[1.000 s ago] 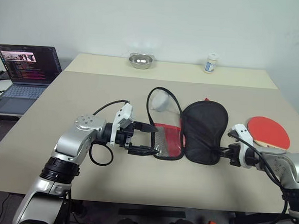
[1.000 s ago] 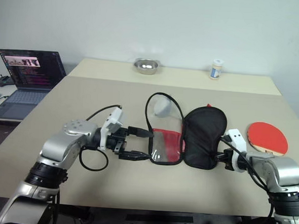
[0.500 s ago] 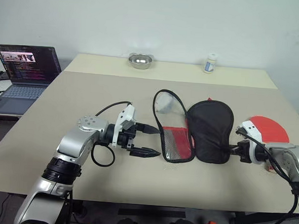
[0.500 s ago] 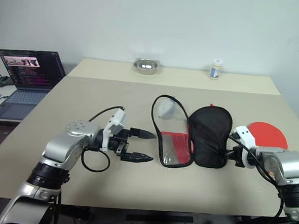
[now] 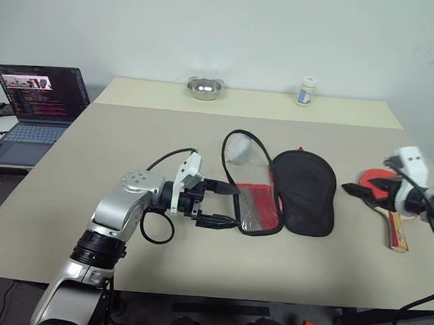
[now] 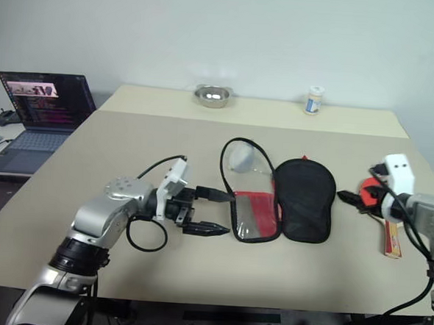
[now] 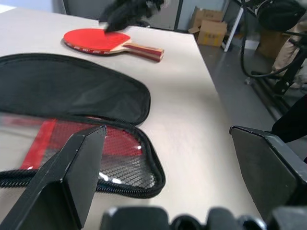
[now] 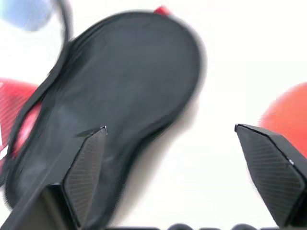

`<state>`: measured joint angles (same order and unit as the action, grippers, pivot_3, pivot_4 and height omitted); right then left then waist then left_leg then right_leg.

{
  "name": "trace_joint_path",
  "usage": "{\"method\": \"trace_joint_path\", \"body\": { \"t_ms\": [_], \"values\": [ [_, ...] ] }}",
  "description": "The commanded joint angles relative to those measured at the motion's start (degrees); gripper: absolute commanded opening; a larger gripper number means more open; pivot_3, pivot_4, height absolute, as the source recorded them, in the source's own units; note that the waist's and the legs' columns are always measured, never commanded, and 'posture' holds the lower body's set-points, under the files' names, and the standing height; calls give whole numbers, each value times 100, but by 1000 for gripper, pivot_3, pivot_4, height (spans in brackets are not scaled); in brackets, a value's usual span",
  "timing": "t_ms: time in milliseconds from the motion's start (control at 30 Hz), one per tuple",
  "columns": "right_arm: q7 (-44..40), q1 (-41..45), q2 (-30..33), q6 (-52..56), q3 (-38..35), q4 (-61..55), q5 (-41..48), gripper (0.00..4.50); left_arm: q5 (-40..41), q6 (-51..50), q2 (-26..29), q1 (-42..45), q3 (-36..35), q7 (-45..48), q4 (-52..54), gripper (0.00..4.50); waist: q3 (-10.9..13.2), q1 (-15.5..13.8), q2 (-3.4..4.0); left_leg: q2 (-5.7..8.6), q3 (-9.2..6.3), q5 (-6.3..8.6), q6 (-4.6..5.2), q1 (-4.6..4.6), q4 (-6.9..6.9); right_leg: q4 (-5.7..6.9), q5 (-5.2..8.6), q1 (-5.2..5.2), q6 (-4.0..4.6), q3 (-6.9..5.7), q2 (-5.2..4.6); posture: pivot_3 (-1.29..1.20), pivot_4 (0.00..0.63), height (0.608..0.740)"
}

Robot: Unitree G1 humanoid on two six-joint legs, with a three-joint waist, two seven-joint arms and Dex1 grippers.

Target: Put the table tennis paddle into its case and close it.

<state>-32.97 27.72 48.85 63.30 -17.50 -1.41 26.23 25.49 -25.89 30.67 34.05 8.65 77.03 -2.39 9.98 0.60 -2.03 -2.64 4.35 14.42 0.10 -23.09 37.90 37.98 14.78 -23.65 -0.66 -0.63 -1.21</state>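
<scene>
One beige table point(image 5: 130, 135) (laptop point(image 5: 34, 111) beside) — white wall point(image 5: 225, 30).

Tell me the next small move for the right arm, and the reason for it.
Probably lower the right gripper onto the table tennis paddle and close on its handle. That gripper is open and holds nothing, hovering beside the paddle, which lies flat on the table outside the case. The case lies unzipped and spread open, with the open left gripper at its edge.
</scene>
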Motion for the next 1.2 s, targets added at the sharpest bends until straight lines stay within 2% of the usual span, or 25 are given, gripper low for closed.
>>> {"method": "trace_joint_path", "body": {
  "t_ms": [33,233,433,1100,1200],
  "values": [
    [575,-382,-146,215,-628,-506,-104,4465,196,15,-22,138,-61,72,312,4500,0,-24,0,-1,1,0,0,0,0,0,0,0,0,1,0,0,150,740],
    [1401,-986,-718,216,-1046,-552,-365,4465,162,185,-128,468,14,53,397,4500,0,-25,0,0,7,-1,-1,5,2,7,0,0,-1,5,1,0,150,740],
    [1658,-1022,-774,-299,-908,189,-738,4465,61,386,-356,996,69,-29,320,4500,-2,-14,4,12,25,0,0,7,4,2,-6,1,-11,20,10,0,150,740],
    [1280,-454,-687,-1334,-288,1868,-1158,4465,-203,825,-349,921,204,67,-65,4500,-2,37,7,5,28,0,0,11,3,3,-7,1,-13,25,17,0,150,740],
    [1396,-393,-753,-1275,-358,1950,-1158,3863,-222,881,-321,883,196,87,-93,4500,-2,62,7,5,29,-1,0,12,5,3,-9,3,-16,26,16,0,150,740]
  ]
}}
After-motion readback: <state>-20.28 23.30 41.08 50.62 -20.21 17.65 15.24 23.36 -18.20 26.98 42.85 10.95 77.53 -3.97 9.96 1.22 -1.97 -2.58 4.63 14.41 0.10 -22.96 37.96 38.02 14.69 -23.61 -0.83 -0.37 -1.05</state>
